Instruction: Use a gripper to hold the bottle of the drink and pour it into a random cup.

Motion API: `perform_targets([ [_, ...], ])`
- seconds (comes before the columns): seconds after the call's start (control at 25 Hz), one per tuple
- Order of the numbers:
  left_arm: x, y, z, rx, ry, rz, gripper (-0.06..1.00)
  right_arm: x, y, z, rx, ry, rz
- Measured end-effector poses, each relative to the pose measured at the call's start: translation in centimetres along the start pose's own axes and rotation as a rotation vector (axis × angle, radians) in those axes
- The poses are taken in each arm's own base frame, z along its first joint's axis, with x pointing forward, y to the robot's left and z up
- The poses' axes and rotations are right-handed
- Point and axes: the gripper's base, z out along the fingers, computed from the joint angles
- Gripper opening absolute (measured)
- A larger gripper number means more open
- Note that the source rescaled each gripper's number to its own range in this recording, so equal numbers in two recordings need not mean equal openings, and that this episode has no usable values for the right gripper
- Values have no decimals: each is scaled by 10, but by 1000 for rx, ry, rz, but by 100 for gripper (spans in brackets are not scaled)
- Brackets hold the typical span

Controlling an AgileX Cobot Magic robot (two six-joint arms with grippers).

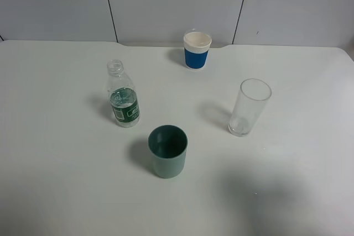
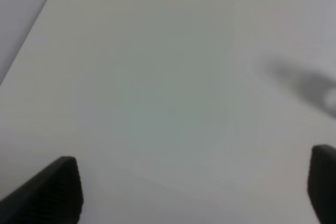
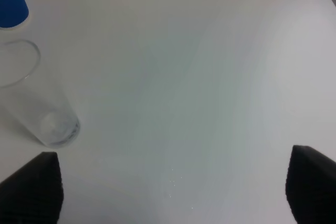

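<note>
Currently we see both grippers, left gripper [image 2: 194, 192] and right gripper [image 3: 173, 192], spread apart, empty; bottle [image 1: 123, 101] left-center, upright beside teal cup [image 1: 167, 151].

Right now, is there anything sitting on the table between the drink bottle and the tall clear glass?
Nothing. The exterior high view shows only bare white table between the bottle and the glass; the teal cup sits nearer the camera, off that line.

Bottle of the drink [image 1: 123, 99]: small, clear plastic, dark green label, uncapped, upright on the tabletop [image 1: 55, 153], left of centre. Partly filled with clear liquid. Cup [image 1: 167, 151]: teal, opaque, short cylinder, darker inside, upright, mouth up, near the bottle on its front right, not touching.
</note>
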Motion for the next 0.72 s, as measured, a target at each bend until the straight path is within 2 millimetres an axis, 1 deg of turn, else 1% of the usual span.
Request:
perform_targets([
  [0.72, 0, 0, 0, 1, 0, 0, 67, 0, 0, 0, 0, 0, 0],
])
